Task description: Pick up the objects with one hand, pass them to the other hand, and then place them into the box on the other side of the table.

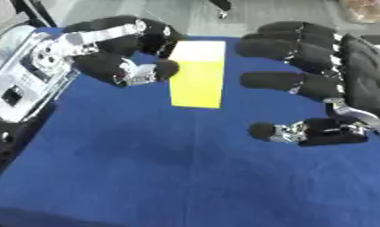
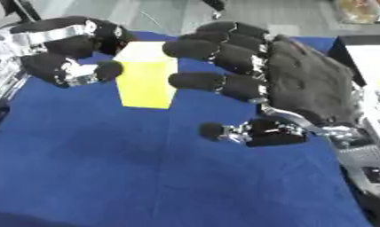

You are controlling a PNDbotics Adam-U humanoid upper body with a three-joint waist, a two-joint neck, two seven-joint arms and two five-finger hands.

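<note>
Left hand (image 1: 115, 51) at ten o'clock — curled round yellow block (image 1: 198, 75); right hand (image 1: 317, 84) at three o'clock — fingers spread, released, above blue desk (image 1: 162, 168).

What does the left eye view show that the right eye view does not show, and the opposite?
Only the left eye view shows a clear gap between the yellow block and the right hand, plus more of the left arm's silver casing. Only the right eye view shows the right hand's whole back and a white surface at the right edge. Both show the left hand curled on the block above the blue table, and the right hand open.
</note>
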